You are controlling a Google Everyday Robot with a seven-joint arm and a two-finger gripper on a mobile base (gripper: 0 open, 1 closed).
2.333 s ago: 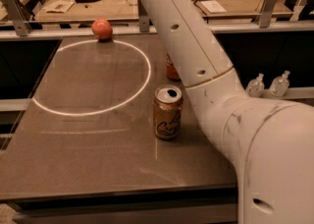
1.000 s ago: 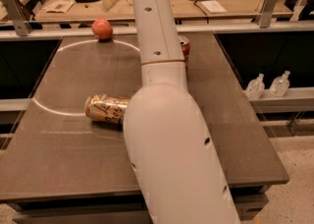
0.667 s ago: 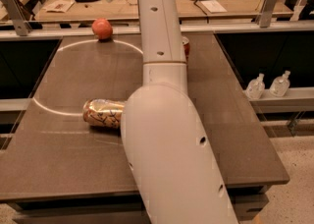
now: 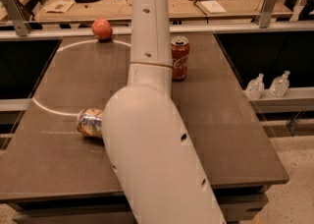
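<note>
My white arm (image 4: 149, 120) fills the middle of the camera view and runs up out of the top edge, so the gripper is out of sight. A gold-brown can (image 4: 90, 122) lies on its side on the dark table (image 4: 230, 134), at the left of the arm's base, partly hidden behind it. A red soda can (image 4: 179, 57) stands upright just right of the arm. A red apple (image 4: 102, 28) rests at the table's far edge, on the white circle line (image 4: 49, 110).
A metal rail (image 4: 230, 27) runs along the table's far side. Beyond it is a wooden bench (image 4: 196, 2) with cables and papers. Two small clear bottles (image 4: 267, 85) stand on a ledge at the right.
The gold-brown can stood upright 2.3 s ago and now lies tipped on its side further left. The arm has swung to the left, and the gripper is out of view.
</note>
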